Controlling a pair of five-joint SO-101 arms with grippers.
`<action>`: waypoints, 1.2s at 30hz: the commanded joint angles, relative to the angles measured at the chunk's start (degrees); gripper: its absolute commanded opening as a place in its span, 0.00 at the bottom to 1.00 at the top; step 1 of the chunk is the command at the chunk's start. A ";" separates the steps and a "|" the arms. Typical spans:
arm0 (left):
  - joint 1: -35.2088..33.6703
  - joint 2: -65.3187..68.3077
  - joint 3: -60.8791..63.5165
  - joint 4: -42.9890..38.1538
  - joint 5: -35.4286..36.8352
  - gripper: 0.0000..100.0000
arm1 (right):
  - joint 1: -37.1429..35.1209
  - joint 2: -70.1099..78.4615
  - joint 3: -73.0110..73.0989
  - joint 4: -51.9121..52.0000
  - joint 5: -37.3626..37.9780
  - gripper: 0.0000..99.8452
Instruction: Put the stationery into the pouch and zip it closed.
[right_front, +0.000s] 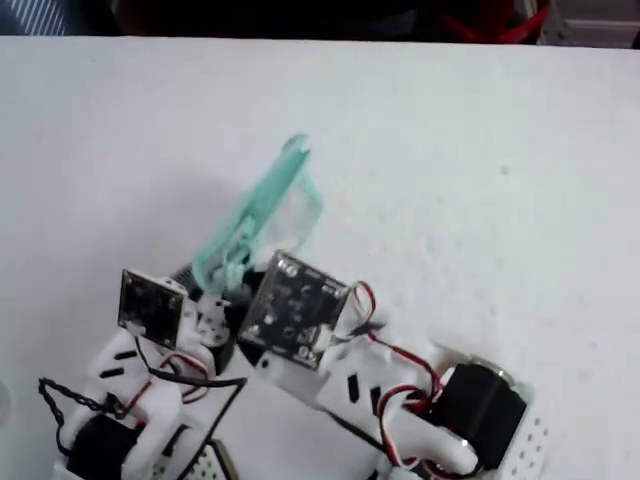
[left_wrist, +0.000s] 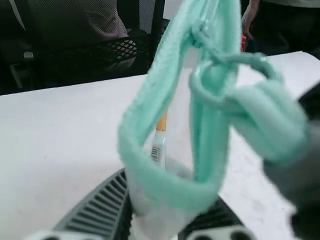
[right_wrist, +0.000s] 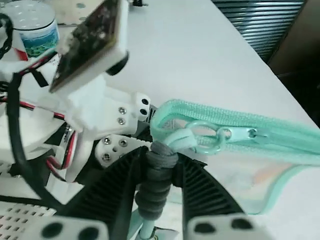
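Observation:
A clear pouch (right_front: 272, 203) with a mint green zip edge is held tilted up off the white table. My left gripper (left_wrist: 157, 220) is shut on the pouch's near end, and the clear material is pinched between its jaws. Inside the pouch (left_wrist: 150, 145) I see a pen (left_wrist: 160, 131) with an orange band. My right gripper (right_wrist: 159, 165) is shut on the dark grey pull strap (right_wrist: 176, 138), which joins a ring (right_wrist: 205, 136) on the zip slider (right_wrist: 245, 134). That slider sits close to the end of the pouch (right_wrist: 260, 165) that the left gripper (right_wrist: 127, 120) holds.
Both arms crowd the near edge of the table (right_front: 450, 150), with the right arm's base motor (right_front: 478, 402) at the front right. A white cylinder with a blue label (right_wrist: 32, 27) stands behind the left arm. Dark chairs (left_wrist: 90, 45) stand past the table's far edge.

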 joint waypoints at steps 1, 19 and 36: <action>0.04 0.31 -1.14 -0.44 -0.97 0.02 | -5.49 -0.13 -2.02 2.07 1.58 0.02; 0.04 0.31 -0.88 -0.44 -1.05 0.02 | -24.66 -0.13 -2.02 7.16 3.96 0.02; -0.04 0.31 -0.79 -0.44 -1.05 0.02 | -9.10 -4.26 -5.54 8.13 8.18 0.24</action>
